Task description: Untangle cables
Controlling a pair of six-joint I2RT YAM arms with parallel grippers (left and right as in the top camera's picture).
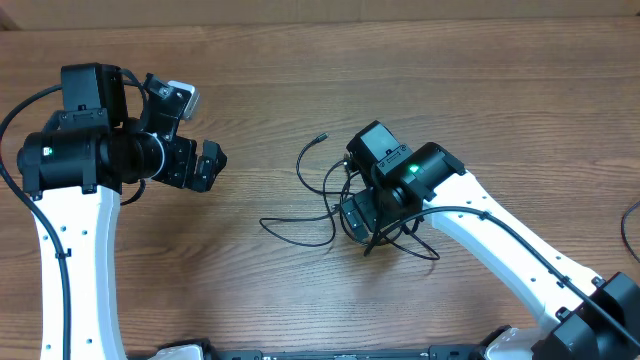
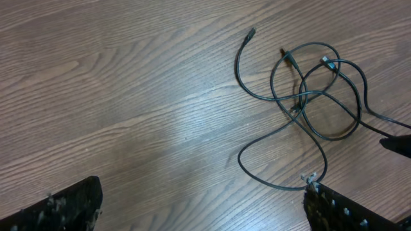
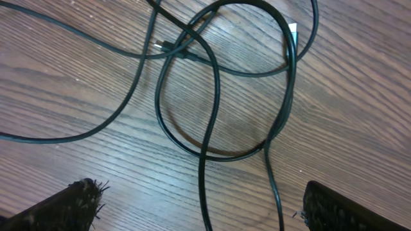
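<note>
The cables [image 1: 331, 200] are thin black cords lying in loose, overlapping loops on the wooden table, one plug tip [image 1: 322, 137] pointing to the far side. My right gripper [image 1: 358, 218] hangs low over the right part of the tangle and is open. In the right wrist view, two strands of the cables [image 3: 218, 83] run between its spread fingers [image 3: 347, 208] without being touched. My left gripper [image 1: 205, 165] is open and empty, well to the left of the tangle. In the left wrist view the cables [image 2: 302, 96] lie ahead to the right, one loop passing close to the right finger [image 2: 347, 212].
A thicker black wire [image 1: 630, 225] shows at the right edge. The table's far edge [image 1: 300, 12] runs along the top. The arms' base [image 1: 330, 352] lies along the near edge.
</note>
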